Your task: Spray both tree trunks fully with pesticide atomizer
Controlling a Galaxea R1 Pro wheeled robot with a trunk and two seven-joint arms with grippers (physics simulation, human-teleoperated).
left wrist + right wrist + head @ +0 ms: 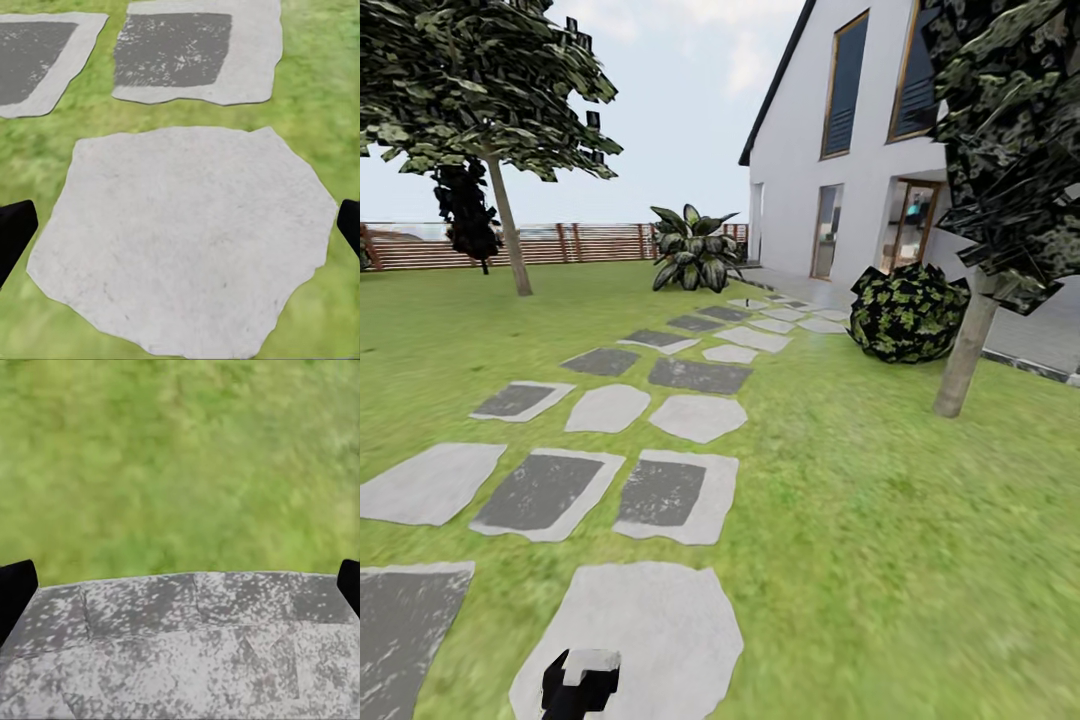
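**Desk:** What does the head view show?

**Photographer:** A lawn (880,520) crossed by a path of pale and dark paving stones (660,495) running toward a white house (840,120). A slatted fence (560,243) closes the far side. One tree (490,90) stands at far left, its trunk (510,235) leaning slightly; a second trunk (965,355) rises at right, just beside a round bush (908,312). A broad-leaved plant (693,248) sits near the house corner.

**Desk:** And nearest the camera?

**Photographer:** At the bottom edge, a small object with a light grey top and dark body, part of the robot's own gripper, shows over the nearest pale stone (650,620).

**Desk:** The grippers?

**Photographer:** The left gripper (180,229) is spread wide, dark fingertips (13,232) at either edge of its wrist view, over a pale stone (187,232) with grass around it. The right gripper (180,589) is likewise spread, holding nothing, above a speckled grey slab (180,652) that borders grass (180,457).
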